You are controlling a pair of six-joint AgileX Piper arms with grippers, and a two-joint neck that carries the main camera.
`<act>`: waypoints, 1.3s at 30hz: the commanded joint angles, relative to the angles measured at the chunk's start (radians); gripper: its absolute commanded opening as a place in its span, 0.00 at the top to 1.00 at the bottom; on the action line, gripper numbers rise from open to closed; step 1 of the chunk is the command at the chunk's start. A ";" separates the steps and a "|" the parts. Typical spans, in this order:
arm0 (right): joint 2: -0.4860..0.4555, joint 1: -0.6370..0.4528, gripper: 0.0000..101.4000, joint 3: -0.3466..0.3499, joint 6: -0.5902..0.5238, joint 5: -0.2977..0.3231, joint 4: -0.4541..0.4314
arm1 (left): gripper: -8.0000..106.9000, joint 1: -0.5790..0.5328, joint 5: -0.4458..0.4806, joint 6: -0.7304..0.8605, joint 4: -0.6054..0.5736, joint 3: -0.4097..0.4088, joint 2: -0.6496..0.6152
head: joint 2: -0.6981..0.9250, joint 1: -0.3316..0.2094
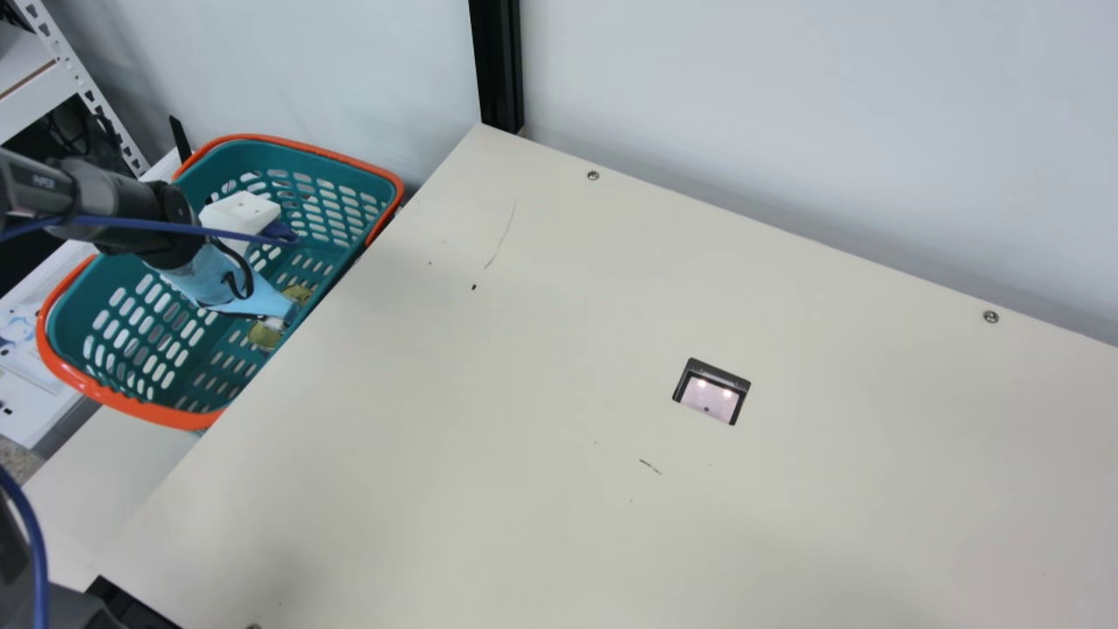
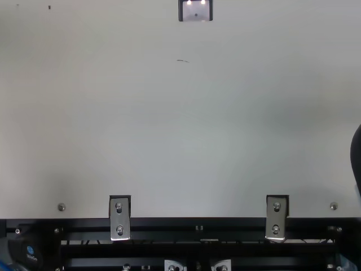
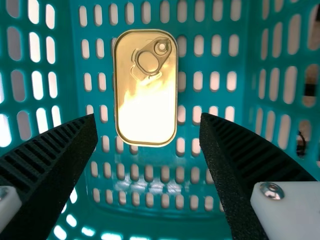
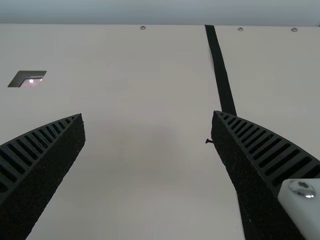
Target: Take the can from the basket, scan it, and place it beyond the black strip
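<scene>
In the main view my left gripper (image 1: 271, 306) reaches down into the teal basket (image 1: 148, 409) with the orange rim. Yellowish patches (image 1: 264, 335) show beside its blue covering. The left wrist view has the gold rectangular can (image 3: 147, 107) with a pull tab lying flat on the basket floor. Over it my left gripper (image 3: 149, 119) stands open, one finger to each side, apart from the can. My right gripper (image 4: 148, 115) is open and empty above the table. The black strip (image 4: 220, 70) runs along the table, partly behind its finger. A scanner window (image 1: 709, 397) is set in the tabletop.
The basket's slotted walls surround my left gripper. A black post (image 1: 500, 70) stands at the table's far corner, against a pale wall. Metal brackets (image 2: 119, 217) sit along the table's near edge, and a dark rounded part (image 2: 356, 155) enters at the top view's right edge.
</scene>
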 commanded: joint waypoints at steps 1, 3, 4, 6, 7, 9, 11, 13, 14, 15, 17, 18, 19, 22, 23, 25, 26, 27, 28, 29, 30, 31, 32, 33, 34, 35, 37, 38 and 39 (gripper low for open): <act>0.000 0.000 0.00 0.000 0.000 0.000 0.000 | 0.15 0.002 -0.002 -0.002 0.003 -0.022 0.026 | 0.019 -0.035; 0.000 0.000 0.00 0.000 0.000 0.000 0.000 | 0.15 0.003 -0.002 0.000 0.002 -0.043 0.046 | 0.019 -0.035; 0.000 0.000 0.00 0.000 0.000 0.000 0.000 | 0.15 0.003 -0.001 0.002 0.000 -0.053 0.056 | 0.019 -0.035; 0.000 0.000 0.00 0.000 0.000 0.000 0.000 | 0.15 0.003 -0.001 0.008 -0.006 -0.074 0.075 | 0.019 -0.035; 0.000 0.000 0.00 0.000 0.000 0.000 0.000 | 0.15 0.003 0.000 0.013 -0.012 -0.085 0.084 | 0.019 -0.035; 0.000 0.000 0.00 0.000 0.000 0.000 0.000 | 0.15 0.002 0.002 0.025 -0.025 -0.106 0.103 | 0.019 -0.035; 0.000 0.000 0.00 0.000 0.000 0.000 0.000 | 0.15 0.001 0.005 0.039 -0.039 -0.128 0.121 | 0.019 -0.035; 0.000 0.000 0.00 0.000 0.000 0.000 0.000 | 0.15 -0.001 0.009 0.049 -0.050 -0.149 0.137 | 0.019 -0.035; 0.000 0.000 0.00 0.000 0.000 0.000 0.000 | 0.15 -0.001 0.012 0.054 -0.056 -0.158 0.145 | 0.019 -0.035; 0.000 0.000 0.00 0.000 0.000 0.000 0.000 | 0.15 -0.002 0.015 0.057 -0.060 -0.168 0.153 | 0.019 -0.035; 0.000 0.000 0.00 0.000 0.000 0.000 0.000 | 0.15 -0.003 0.021 0.059 -0.065 -0.186 0.168 | 0.019 -0.035; 0.000 0.000 0.00 0.000 0.000 0.000 0.000 | 0.15 -0.004 0.023 0.059 -0.066 -0.195 0.177 | 0.019 -0.035; 0.000 0.000 0.00 0.000 0.000 0.000 0.000 | 0.15 -0.004 0.024 0.058 -0.066 -0.203 0.186 | 0.019 -0.035; 0.000 0.000 0.00 0.000 0.000 0.000 0.000 | 0.15 -0.005 0.031 0.056 -0.067 -0.228 0.212 | 0.019 -0.035; 0.000 0.000 0.00 0.000 0.000 0.000 0.000 | 0.15 -0.005 0.033 0.056 -0.067 -0.237 0.222 | 0.019 -0.035; 0.000 0.000 0.00 0.000 0.000 0.000 0.000 | 0.15 -0.005 0.035 0.054 -0.068 -0.250 0.239 | 0.019 -0.035; 0.000 0.000 0.00 0.000 0.000 0.000 0.000 | 0.15 -0.006 0.036 0.055 -0.071 -0.257 0.248 | 0.019 -0.035; 0.000 0.000 0.00 0.000 0.000 0.000 0.000 | 0.15 -0.007 0.036 0.056 -0.073 -0.263 0.257 | 0.019 -0.035; 0.000 0.000 0.00 0.000 0.000 0.000 0.000 | 0.15 -0.007 0.036 0.057 -0.075 -0.269 0.265 | 0.019 -0.035; 0.000 0.000 0.00 0.000 0.000 0.000 0.000 | 0.15 -0.007 0.036 0.057 -0.076 -0.274 0.274 | 0.019 -0.035; 0.000 0.000 0.00 0.000 0.000 0.000 0.000 | 0.15 -0.008 0.037 0.057 -0.077 -0.280 0.282 | 0.019 -0.035; 0.000 0.000 0.00 0.000 0.000 0.000 0.000 | 0.15 -0.008 0.037 0.057 -0.080 -0.284 0.289 | 0.019 -0.035; 0.000 0.000 0.00 0.000 0.000 0.000 0.000 | 0.53 -0.008 0.036 0.057 -0.082 -0.289 0.295 | 0.019 -0.035; 0.000 0.000 0.00 0.000 0.000 0.000 0.000 | 0.84 -0.008 0.033 0.058 -0.086 -0.292 0.299 | 0.019 -0.035; 0.000 0.000 0.00 0.000 0.000 0.000 0.000 | 0.84 -0.008 0.031 0.059 -0.091 -0.295 0.302 | 0.019 -0.035; 0.000 0.000 0.00 0.000 0.000 0.000 0.000 | 0.84 -0.008 0.026 0.060 -0.094 -0.297 0.303 | 0.019 -0.035; 0.000 0.000 0.00 0.000 0.000 0.000 0.000 | 0.84 -0.008 0.020 0.064 -0.104 -0.299 0.298 | 0.019 -0.035; 0.000 0.000 0.00 0.000 0.000 0.000 0.000 | 0.84 -0.008 0.016 0.068 -0.110 -0.298 0.292 | 0.019 -0.035; 0.000 0.000 0.00 0.000 0.000 0.000 0.000 | 0.84 -0.008 0.011 0.071 -0.115 -0.295 0.283 | 0.019 -0.035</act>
